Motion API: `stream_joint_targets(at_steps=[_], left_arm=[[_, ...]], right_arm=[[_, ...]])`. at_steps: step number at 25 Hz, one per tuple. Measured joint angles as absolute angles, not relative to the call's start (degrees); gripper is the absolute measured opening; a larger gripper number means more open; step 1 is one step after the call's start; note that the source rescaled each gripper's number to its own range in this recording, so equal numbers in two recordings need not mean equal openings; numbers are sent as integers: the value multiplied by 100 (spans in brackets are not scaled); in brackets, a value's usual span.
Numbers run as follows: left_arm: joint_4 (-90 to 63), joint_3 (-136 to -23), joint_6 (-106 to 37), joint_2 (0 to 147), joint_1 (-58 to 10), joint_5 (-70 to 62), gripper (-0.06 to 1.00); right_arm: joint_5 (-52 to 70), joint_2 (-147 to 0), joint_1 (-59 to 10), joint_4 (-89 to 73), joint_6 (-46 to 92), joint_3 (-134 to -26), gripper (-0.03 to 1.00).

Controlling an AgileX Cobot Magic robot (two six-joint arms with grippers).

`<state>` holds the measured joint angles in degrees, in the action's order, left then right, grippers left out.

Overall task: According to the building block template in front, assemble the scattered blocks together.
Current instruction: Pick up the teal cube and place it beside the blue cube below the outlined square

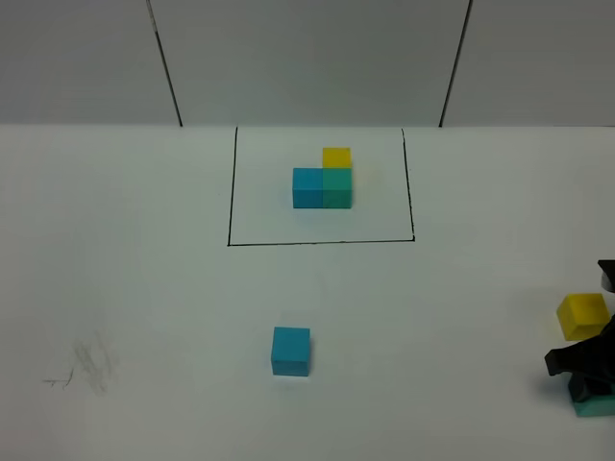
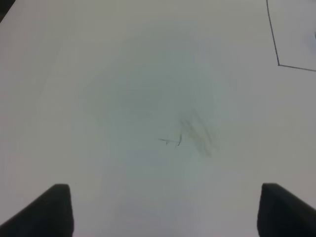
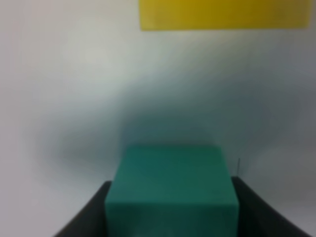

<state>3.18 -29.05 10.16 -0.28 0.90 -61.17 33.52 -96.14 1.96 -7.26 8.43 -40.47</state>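
The template [image 1: 324, 180], a blue, teal-green and yellow L-shaped cluster, sits inside a black drawn rectangle [image 1: 231, 192] at the back centre. The loose blue cube [image 1: 290, 351] lies on the table at the front centre. The loose yellow cube [image 1: 583, 316] lies at the right edge, and also shows in the right wrist view [image 3: 222, 14]. My right gripper [image 1: 586, 384] is just in front of it, shut on the teal-green cube [image 3: 172, 187], which peeks out below the gripper [image 1: 598, 408]. My left gripper [image 2: 163, 212] is open and empty over bare table.
The white table has a grey pencil scuff [image 1: 91, 365] at the front left, which also shows under the left gripper [image 2: 197, 133]. A corner of the black rectangle [image 2: 276, 49] shows in the left wrist view. A grey panelled wall [image 1: 307, 58] stands behind the table.
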Motion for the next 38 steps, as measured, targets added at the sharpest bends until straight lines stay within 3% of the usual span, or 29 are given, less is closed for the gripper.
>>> stream_joint_targets(at_steps=[6, 13, 18, 25, 38], left_arm=[[318, -2905, 1016, -28, 90, -6117, 90], [318, -2905, 1016, -28, 90, -6117, 90], [318, -2905, 1016, -28, 90, -6117, 90], [318, -2905, 1016, -28, 90, -6117, 90], [318, -2905, 1016, -28, 90, -6117, 90]], right_arm=[[4310, -8051, 15, -733, 1090, -4047, 3], [4834, -7017, -1215, -780, 2943, -4083, 3], [4870, -7554, -2203, -566, 3842, -4595, 3], [4621, -8915, -3203, 193, 3925, -5640, 3], [4668, -10556, -4123, 352, 4496, -6959, 3]])
